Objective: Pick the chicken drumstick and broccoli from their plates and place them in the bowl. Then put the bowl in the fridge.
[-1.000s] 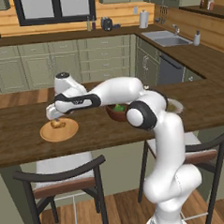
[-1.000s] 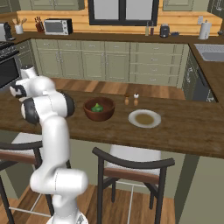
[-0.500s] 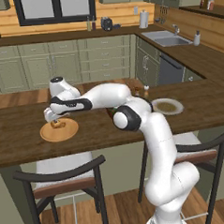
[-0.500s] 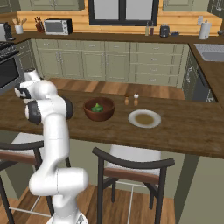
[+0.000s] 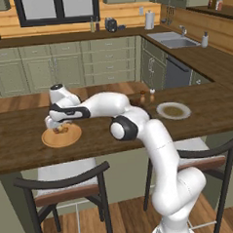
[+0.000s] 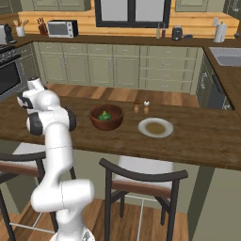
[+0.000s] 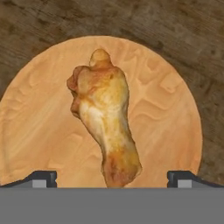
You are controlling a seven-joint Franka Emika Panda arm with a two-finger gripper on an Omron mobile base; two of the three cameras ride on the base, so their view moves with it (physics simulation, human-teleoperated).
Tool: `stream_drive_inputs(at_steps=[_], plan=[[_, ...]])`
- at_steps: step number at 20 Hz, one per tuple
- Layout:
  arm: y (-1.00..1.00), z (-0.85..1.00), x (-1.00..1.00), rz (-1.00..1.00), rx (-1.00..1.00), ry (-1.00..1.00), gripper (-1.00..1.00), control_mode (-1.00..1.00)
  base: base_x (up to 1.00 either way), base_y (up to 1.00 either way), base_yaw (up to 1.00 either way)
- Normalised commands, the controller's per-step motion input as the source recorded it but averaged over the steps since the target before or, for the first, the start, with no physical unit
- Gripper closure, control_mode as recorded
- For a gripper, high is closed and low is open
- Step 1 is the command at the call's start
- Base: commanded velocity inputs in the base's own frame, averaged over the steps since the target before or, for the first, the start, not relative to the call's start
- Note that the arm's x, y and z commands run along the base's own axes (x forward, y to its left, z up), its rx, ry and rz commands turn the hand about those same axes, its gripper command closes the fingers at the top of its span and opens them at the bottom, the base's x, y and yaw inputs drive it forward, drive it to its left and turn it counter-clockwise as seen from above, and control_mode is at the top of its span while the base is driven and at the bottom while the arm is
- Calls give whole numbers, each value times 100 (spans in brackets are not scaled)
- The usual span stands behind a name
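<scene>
Hovering low over the tan wooden plate [image 5: 61, 136], the claw [image 5: 55, 126] points down at the chicken drumstick [image 7: 106, 124], which lies directly below it on the plate. Seen from the hand, the claw [image 7: 112, 177] is spread wide: one dark fingertip [image 7: 40, 178] sits far to the left and the other far to the right, with the thin end of the drumstick between them and untouched. The thick knobby end of the drumstick points away from the claw, toward the far rim of the plate [image 7: 175, 92]. The plate rests on the dark wooden counter [image 5: 22, 143], whose grain shows around the plate rim. Well off to the right of the claw, further along the same counter, stands the dark wooden bowl [image 6: 107, 117] with the green broccoli [image 6: 104, 115] lying inside it. Just beyond the bowl, still farther from the claw, sits the pale grey plate [image 5: 173, 110], with two small shakers [image 5: 146, 96] close behind it. From the right side, the arm's white upper joints [image 6: 40, 101] hide the claw and the tan plate.
</scene>
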Motion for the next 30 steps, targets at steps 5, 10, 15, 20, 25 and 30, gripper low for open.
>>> stream_drive_inputs(at_steps=[5,10,15,20,25,30], plan=[[0,-31,-4,2,0,0,-100,-100,0,0,0],[0,-35,-1,2,0,0,-100,-100,0,0,0],[0,-27,8,7,0,0,100,-100,0,0,0],[-5,-1,-1,11,0,0,100,-100,0,0,0],[-3,-2,0,14,0,-2,100,-100,0,0,0],[-18,-5,-6,15,0,-1,100,-100,0,0,0]])
